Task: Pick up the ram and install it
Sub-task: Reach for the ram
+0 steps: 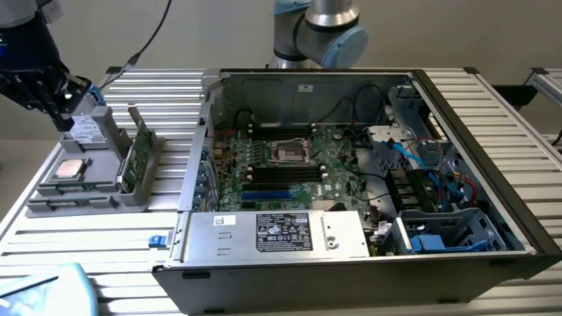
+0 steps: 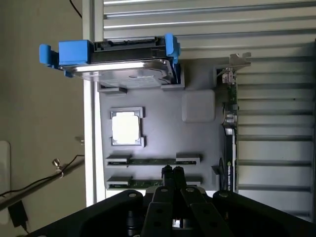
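- Gripper point(image 2: 173, 171): fingers pressed together, holding nothing. In the exterior view it hangs at the upper left of the frame, over the gray tray point(image 2: 163, 138).
- Ram point(image 2: 148, 161): seated in a tray slot between the processor chip point(image 2: 126, 127) and the fingertips in the wrist view. Its long axis runs square across the finger line. A second stick lies parallel, partly behind the fingers.
- Computer case point(image 1: 263, 92): centre and right of the exterior frame, beside the tray.

Soft even light, white glare on the processor chip point(image 2: 124, 126), shadows inside the case point(image 1: 263, 95).
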Controlling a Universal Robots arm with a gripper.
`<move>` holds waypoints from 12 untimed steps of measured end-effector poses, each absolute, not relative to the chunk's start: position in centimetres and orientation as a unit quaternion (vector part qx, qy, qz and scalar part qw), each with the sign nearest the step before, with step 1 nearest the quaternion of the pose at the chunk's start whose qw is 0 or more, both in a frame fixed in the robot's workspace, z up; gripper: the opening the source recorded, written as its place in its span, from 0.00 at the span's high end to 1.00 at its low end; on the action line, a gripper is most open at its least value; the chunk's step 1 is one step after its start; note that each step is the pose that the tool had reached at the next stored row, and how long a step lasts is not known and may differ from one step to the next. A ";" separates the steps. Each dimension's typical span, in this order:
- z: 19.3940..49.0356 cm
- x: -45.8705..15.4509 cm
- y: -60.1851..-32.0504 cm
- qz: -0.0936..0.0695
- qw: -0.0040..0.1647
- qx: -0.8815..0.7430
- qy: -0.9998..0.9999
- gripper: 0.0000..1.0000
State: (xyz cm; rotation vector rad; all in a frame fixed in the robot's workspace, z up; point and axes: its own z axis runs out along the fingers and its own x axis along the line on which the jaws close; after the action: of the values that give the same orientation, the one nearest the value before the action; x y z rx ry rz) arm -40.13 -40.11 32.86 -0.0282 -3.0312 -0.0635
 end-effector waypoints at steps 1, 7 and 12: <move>32.8 -40.4 -40.1 -0.021 0.055 -0.009 -0.998 0.89; 32.8 -41.6 -41.0 -0.021 0.055 -0.008 -0.998 0.89; 32.8 -41.9 -42.1 -0.021 0.055 -0.008 -0.998 0.89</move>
State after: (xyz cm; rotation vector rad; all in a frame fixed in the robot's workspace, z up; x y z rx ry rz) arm -41.86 -42.12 32.76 -0.0230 -3.0307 -0.0627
